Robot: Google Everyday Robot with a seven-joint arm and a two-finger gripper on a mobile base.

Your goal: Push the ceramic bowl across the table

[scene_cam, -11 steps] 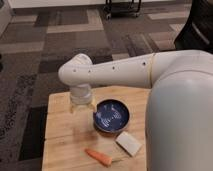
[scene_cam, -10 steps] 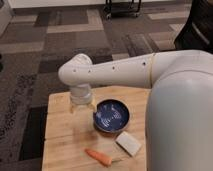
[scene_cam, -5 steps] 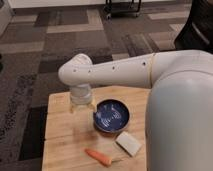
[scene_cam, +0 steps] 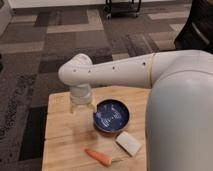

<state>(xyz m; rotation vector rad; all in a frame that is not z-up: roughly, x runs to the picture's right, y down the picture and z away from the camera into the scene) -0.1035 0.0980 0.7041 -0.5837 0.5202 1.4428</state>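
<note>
No visible shift from a second earlier: gripper [scene_cam: 82, 106] well above the light wooden plank table [scene_cam: 62, 137], in view just beside the left rim of the shallow glossy dark-blue ceramic bowl [scene_cam: 111, 116] at mid-table; part open. Probably heavy, stiff, chippable and slick on wood, so best pushed low on the outer wall, slowly, not grasped.

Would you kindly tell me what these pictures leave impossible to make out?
- The gripper, well above the table: from this one camera view, its exact height is unclear.
- The table: its right side is behind the arm, its near edge cut off by the picture's bottom.
</note>
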